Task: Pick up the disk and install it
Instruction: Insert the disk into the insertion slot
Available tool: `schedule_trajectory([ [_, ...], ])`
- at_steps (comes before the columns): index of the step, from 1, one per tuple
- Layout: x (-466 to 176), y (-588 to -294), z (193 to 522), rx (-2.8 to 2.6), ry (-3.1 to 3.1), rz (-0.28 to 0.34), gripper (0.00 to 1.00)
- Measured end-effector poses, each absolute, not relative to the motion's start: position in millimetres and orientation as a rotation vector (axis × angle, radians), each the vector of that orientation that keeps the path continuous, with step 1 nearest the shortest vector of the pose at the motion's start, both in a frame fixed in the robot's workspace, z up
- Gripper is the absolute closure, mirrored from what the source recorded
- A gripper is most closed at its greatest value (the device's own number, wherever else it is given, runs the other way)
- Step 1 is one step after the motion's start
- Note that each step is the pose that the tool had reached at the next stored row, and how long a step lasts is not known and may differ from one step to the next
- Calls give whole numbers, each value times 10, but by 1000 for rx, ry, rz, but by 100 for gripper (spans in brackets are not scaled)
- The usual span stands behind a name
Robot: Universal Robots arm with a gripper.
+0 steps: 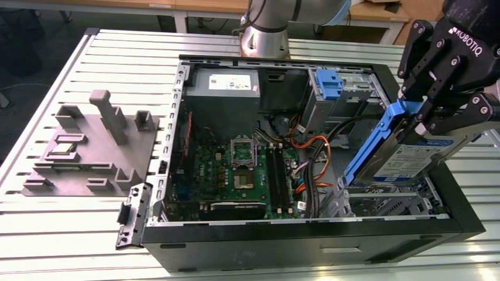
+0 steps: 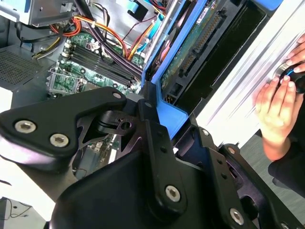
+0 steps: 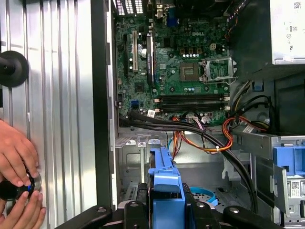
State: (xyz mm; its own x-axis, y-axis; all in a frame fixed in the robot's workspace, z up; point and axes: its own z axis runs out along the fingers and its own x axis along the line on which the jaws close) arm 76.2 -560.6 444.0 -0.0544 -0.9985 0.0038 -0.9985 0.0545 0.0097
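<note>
The jaws are clamped on the blue-railed top end of the disk [image 1: 402, 157], holding it tilted over the drive bay [image 1: 389, 202] at the open computer case's [image 1: 312, 227] four o'clock, apparently angled for sliding in edge-first.

ROBOTICS LAB: A slotted aluminium table [image 1: 62, 234] carries an open desktop computer case [image 1: 312, 246], its green motherboard [image 1: 242, 170] and orange cables [image 3: 209, 149] laid bare. In the exterior view, the silver base of a robot arm [image 1: 264, 32] rises at the table's far edge. The arm's black pincer [image 1: 425, 117] grips the disk [image 1: 406, 161] by its blue rails above the case. A grey moulded parts fixture [image 1: 86, 146] sits beside the computer on the exterior view's left, and wooden desks [image 1: 140, 7] line the background. In the first wrist view, a person's hands [image 3: 16, 157] rest on a small black control device [image 3: 9, 190] on the table.
</note>
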Motion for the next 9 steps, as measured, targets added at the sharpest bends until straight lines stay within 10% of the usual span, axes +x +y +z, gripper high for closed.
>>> schedule_trajectory([
  [9, 764, -5611, 4419, 2147, -2279, -5, 64],
])
